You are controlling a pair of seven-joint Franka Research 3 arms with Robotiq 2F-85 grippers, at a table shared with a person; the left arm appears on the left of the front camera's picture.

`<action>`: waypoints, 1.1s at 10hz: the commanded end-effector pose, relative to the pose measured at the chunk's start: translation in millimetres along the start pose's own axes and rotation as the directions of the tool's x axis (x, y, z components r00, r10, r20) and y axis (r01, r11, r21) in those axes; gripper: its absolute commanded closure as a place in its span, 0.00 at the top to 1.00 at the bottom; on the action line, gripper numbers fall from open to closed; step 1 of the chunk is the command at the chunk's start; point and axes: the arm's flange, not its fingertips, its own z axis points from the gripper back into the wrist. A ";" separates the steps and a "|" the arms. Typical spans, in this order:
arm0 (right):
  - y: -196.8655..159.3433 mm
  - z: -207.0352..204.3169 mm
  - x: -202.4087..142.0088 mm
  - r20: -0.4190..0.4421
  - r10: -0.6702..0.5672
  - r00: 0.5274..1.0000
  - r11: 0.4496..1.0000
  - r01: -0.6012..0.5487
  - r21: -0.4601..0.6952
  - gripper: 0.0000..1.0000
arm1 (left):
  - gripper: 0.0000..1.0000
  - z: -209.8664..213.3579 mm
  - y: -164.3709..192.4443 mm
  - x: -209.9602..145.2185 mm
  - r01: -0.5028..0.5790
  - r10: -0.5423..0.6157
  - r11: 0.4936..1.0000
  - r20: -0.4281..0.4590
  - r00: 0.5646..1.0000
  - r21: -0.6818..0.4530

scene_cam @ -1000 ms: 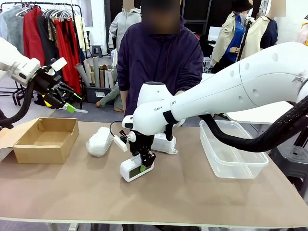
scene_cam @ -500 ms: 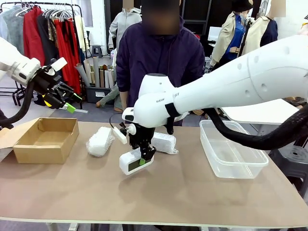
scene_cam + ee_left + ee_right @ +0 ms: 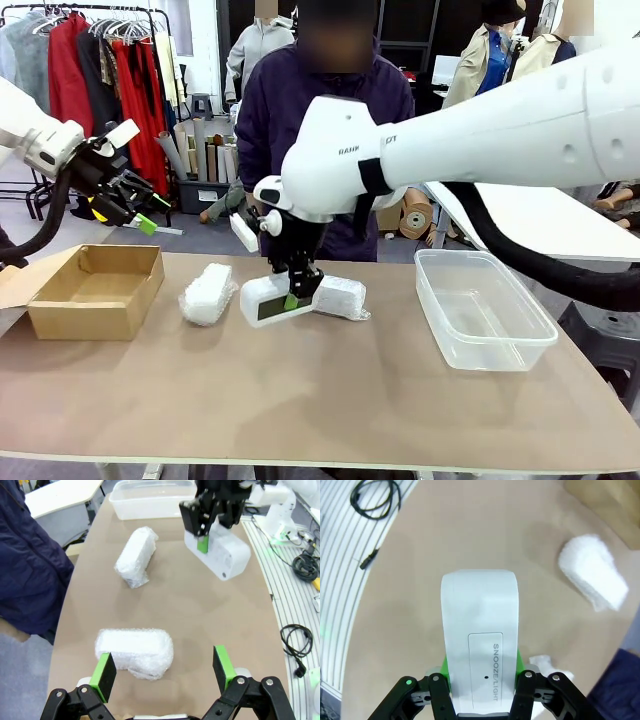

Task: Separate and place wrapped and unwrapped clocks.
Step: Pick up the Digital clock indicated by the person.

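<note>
The unwrapped clock (image 3: pixel 264 301), a bare white block with a grey-green screen, hangs above the table's middle with my right gripper (image 3: pixel 296 292) shut on it. In the right wrist view this clock (image 3: pixel 480 625) shows its snooze bar between my green pads (image 3: pixel 518 661). One wrapped clock (image 3: pixel 207 293) lies to its left, a second wrapped clock (image 3: pixel 341 296) to its right and a little behind. My left gripper (image 3: pixel 128 206) hovers open, high above the cardboard box. In the left wrist view the left gripper (image 3: pixel 164 666) stands over the nearer wrapped clock (image 3: pixel 135 652); the other wrapped clock (image 3: pixel 136 556) and the held clock (image 3: pixel 222 555) lie beyond.
An open cardboard box (image 3: pixel 95 290) sits at the table's left end. A clear plastic tub (image 3: pixel 482 312) stands at the right. A person in a dark jacket (image 3: pixel 330 130) stands at the far edge, behind the clocks. Bare tabletop stretches along the front.
My right gripper has lifted the bare clock off the table, up and a little to the left. The left arm and both wrapped clocks have stayed put.
</note>
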 end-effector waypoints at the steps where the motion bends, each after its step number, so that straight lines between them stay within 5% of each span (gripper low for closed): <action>1: 2.4 31.0 16.7 -0.052 -0.111 0.993 0.993 0.108 -0.046 0.00 | 1.00 0.6 -0.3 0.9 0.002 -0.002 1.000 0.005 1.000 0.000; 11: 11.2 155.1 73.2 -0.082 -0.237 0.968 0.928 0.201 -0.314 0.00 | 1.00 0.6 -0.3 0.9 0.002 -0.002 1.000 0.005 1.000 0.000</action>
